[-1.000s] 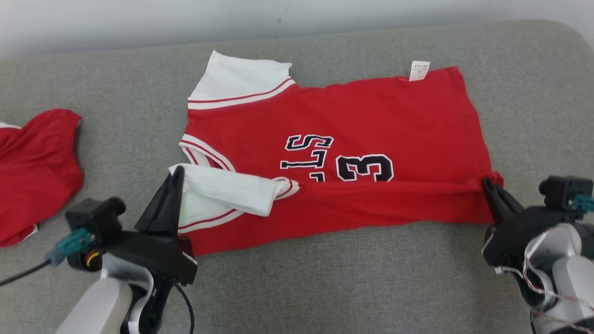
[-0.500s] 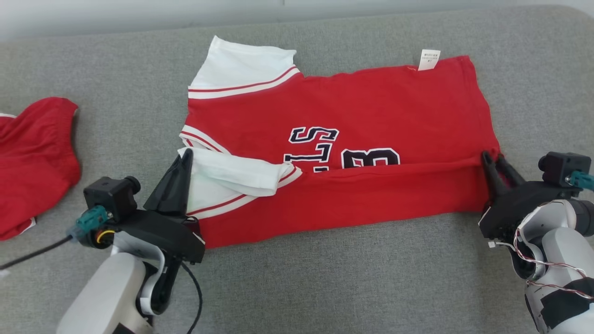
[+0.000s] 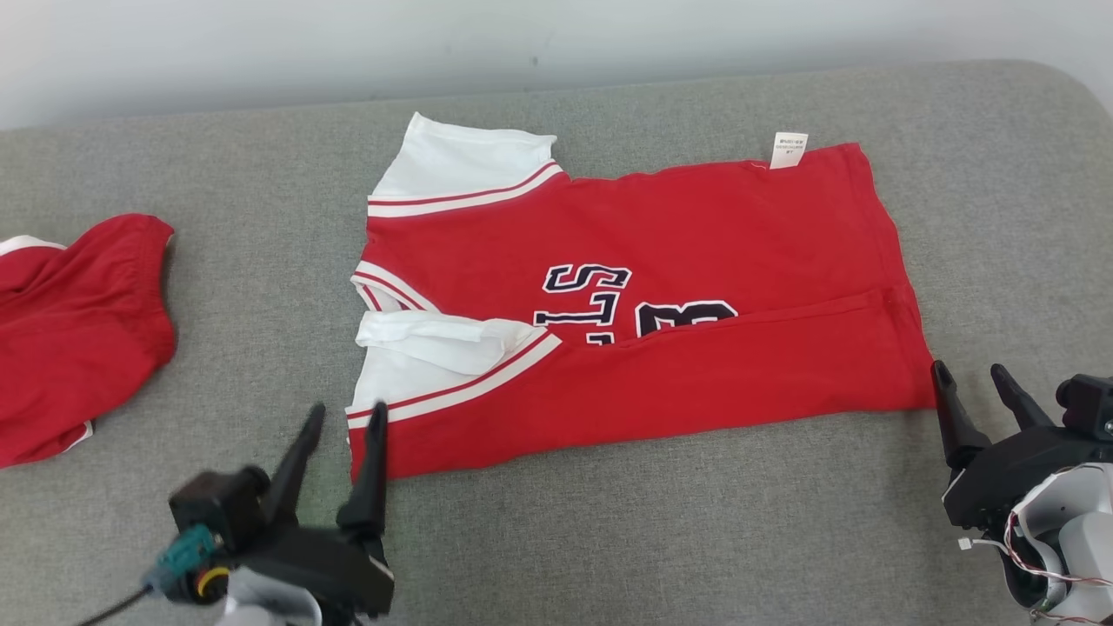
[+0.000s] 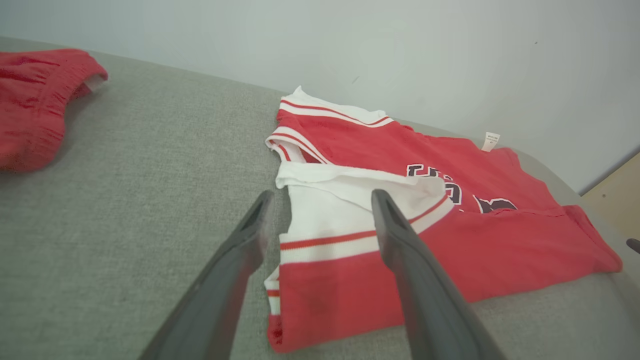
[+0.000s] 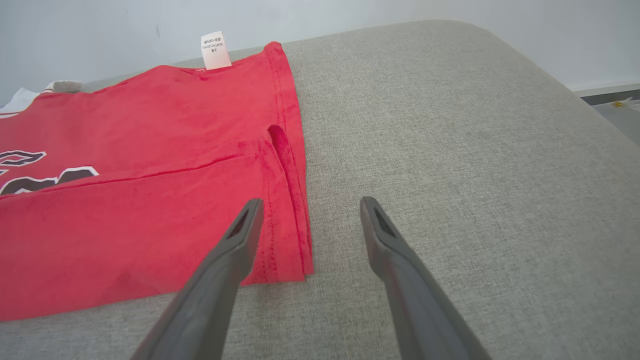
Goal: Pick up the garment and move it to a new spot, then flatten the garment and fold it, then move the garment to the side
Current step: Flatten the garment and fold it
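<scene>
The garment [image 3: 661,226] is a red jersey with white sleeves and dark lettering, spread on the grey cushion with its near long edge folded up over the print. My left gripper [image 3: 346,409] hangs open just off the jersey's near left corner, holding nothing. The left wrist view has the white sleeve [image 4: 330,200] lying between and beyond the spread fingers [image 4: 400,240]. Off the jersey's near right corner, my right gripper [image 3: 965,369] is open and empty. Its wrist view shows the red hem [image 5: 285,200] beside the left finger.
A second red garment [image 3: 78,322] lies at the left edge of the grey cushion [image 3: 609,539]. A pale wall [image 3: 435,43] runs behind the cushion. The cushion's rounded right end [image 5: 525,100] drops toward the floor. A white label [image 3: 788,149] sticks out of the jersey's far edge.
Both grippers have let go of the folded near edge and opened. They have drawn back toward me off the jersey. The fold now lies flat on the lettering.
</scene>
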You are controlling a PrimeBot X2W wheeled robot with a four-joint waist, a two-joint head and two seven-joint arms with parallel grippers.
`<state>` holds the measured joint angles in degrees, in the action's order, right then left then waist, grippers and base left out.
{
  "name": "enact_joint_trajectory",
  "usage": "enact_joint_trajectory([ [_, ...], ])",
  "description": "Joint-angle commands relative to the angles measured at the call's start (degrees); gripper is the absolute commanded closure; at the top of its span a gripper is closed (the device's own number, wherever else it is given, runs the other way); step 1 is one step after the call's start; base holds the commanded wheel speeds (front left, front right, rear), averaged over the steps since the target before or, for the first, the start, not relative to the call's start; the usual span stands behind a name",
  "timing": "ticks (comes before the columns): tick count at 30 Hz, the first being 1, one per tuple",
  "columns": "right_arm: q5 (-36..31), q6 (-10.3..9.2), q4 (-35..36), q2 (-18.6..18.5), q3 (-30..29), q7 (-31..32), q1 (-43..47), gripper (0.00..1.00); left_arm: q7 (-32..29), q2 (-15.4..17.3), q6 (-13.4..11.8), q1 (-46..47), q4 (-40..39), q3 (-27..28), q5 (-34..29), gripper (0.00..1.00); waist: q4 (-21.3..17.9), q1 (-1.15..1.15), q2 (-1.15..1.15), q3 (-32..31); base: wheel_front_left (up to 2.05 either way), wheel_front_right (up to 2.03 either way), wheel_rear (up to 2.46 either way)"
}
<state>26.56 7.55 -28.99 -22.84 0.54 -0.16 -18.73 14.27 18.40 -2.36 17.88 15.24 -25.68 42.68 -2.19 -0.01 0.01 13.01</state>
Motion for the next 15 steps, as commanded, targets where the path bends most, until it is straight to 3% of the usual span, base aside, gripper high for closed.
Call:
enact_joint_trajectory([
  [1, -0.25, -0.14, 0.30, 0.34, -0.35, 0.06, 0.72, 0.00, -0.28, 0.26, -0.36, -1.96, -0.76, -0.38, 0.34, 0.00, 0.02, 0.01, -0.01, 0.26, 0.00, 0.00, 0.00],
  [8, -1.70, -0.15, -1.17, 1.36, -0.63, 0.62, 0.27, 0.00, -1.50, -0.29, -1.05, -4.53, 0.58, -1.71, 0.73, 0.00, 0.49, 0.01, -0.01, 1.08, 0.00, 0.00, 0.00],
  [15, -2.91, -0.15, -5.83, 2.77, 0.19, -0.08, -3.17, 0.00, -1.79, -1.67, -0.04, -1.31, 5.90, -2.16, 1.37, 0.00, 0.16, 0.01, -0.01, 2.49, 0.00, 0.00, 0.00],
])
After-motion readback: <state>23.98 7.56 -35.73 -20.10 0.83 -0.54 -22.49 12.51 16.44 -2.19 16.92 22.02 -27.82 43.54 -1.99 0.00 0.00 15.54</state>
